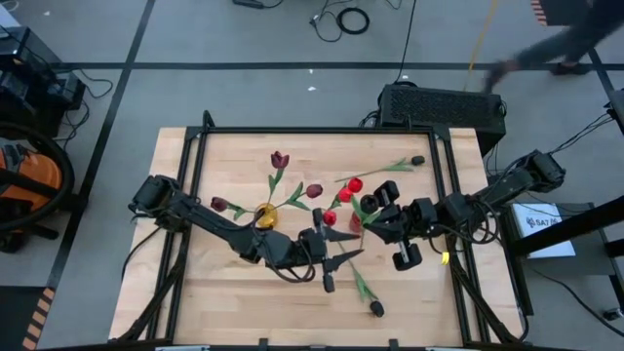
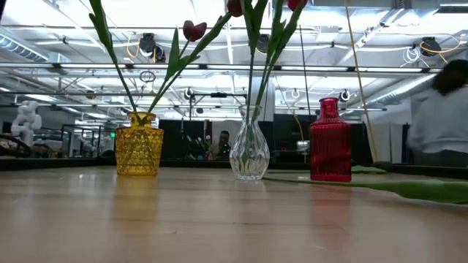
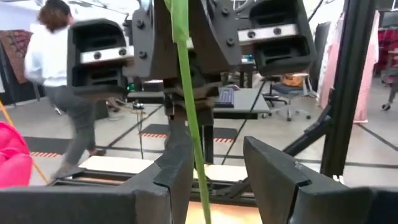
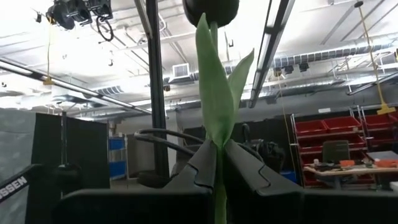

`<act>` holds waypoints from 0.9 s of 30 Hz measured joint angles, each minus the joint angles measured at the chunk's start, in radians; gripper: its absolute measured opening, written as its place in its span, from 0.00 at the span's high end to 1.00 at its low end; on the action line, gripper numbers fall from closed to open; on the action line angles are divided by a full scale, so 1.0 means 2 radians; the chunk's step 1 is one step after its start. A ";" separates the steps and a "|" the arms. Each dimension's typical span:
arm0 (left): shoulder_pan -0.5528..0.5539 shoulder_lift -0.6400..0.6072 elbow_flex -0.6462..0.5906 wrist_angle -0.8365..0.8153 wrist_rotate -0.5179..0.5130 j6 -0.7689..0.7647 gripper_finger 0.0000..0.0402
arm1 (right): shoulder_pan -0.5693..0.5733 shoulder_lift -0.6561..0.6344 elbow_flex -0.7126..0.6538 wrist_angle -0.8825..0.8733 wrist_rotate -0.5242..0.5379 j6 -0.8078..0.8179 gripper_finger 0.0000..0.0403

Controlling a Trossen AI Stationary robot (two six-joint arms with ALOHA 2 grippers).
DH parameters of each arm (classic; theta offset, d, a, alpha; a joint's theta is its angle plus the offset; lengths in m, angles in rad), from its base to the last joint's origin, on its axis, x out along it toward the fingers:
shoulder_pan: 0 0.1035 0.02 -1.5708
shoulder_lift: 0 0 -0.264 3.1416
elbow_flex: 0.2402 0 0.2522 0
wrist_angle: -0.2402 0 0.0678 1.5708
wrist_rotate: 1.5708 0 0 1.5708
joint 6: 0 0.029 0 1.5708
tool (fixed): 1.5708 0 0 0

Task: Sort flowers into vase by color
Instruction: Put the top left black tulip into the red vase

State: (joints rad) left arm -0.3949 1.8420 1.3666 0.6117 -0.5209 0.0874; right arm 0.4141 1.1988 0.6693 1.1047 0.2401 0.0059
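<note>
My right gripper (image 4: 217, 154) is shut on a dark-headed tulip (image 4: 211, 9) that stands upright above the middle of the table. My left gripper (image 3: 217, 152) faces it, open, one finger on each side of the same green stem (image 3: 188, 93) lower down. In the high view the two grippers, left (image 1: 347, 247) and right (image 1: 364, 223), meet right of centre. A yellow vase (image 2: 139, 142) holds maroon tulips (image 2: 194, 30). A clear vase (image 2: 250, 150) holds red ones, and the red vase (image 2: 330, 140) stands beside it. My right gripper pinches the tulip's stem (image 4: 217, 146) between its two fingers, just below the leaves. The fingers lie across the stem. The flower stands upright in the hold, head up, clear of the table. My left gripper: the stem runs close along one finger (image 3: 180, 168); I cannot tell whether it touches.
A dark-headed flower (image 1: 367, 291) lies on the near right of the table. Another flower (image 1: 398, 165) lies at the far right. A long green leaf (image 2: 409, 188) lies flat on the right in the low view. A person (image 3: 53, 56) walks beyond the table.
</note>
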 joint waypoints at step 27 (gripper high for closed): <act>-0.002 -0.001 0.000 -0.004 -0.014 0.012 0.97 | 0.000 0.053 0.016 0.059 0.008 -0.022 0.96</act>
State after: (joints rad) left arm -0.3992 1.8392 1.3666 0.6031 -0.5488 0.1109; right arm 0.4145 1.3050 0.7013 1.2228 0.2553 -0.0377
